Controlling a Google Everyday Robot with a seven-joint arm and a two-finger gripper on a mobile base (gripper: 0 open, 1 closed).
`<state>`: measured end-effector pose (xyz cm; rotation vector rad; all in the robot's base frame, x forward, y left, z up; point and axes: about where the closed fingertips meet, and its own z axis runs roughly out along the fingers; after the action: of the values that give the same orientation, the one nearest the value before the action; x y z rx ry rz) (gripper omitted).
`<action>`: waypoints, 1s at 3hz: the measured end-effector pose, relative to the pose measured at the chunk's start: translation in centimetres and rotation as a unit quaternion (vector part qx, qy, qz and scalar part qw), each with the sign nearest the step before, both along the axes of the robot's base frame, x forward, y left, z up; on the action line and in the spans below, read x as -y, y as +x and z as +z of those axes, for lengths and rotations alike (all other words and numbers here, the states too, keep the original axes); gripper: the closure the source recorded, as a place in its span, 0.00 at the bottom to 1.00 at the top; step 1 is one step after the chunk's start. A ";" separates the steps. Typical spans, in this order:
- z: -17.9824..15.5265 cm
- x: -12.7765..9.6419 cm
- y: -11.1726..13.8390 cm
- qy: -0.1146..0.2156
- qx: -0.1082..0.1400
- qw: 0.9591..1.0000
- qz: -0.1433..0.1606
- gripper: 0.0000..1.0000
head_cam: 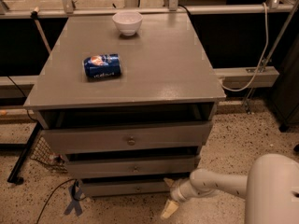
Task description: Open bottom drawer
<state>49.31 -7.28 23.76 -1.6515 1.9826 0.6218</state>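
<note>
The bottom drawer [124, 189] is the lowest of three stacked grey drawers, with a small round knob [138, 188] on its flat front. Its front sits slightly proud of the cabinet. My gripper [169, 208] hangs from the white arm [219, 185] at the lower right. It is low by the floor, just off the drawer's right front corner and to the right of the knob. The middle drawer [133, 167] and the wider top drawer [128, 140] are above.
A blue can [102, 66] lies on its side on the grey cabinet top [154, 64], and a white bowl [127, 22] stands at the back. A wire basket [46, 154] and cables lie on the speckled floor at the left. A rail runs behind.
</note>
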 end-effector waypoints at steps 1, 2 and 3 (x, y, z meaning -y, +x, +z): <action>-0.1 0.0 0.1 0.001 0.002 1.000 0.000 0.00; -0.8 0.2 0.8 0.003 0.012 1.000 0.001 0.00; -1.6 0.5 1.6 -0.001 0.023 1.000 0.002 0.00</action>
<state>50.90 -7.81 22.18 -1.6558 1.9489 0.5798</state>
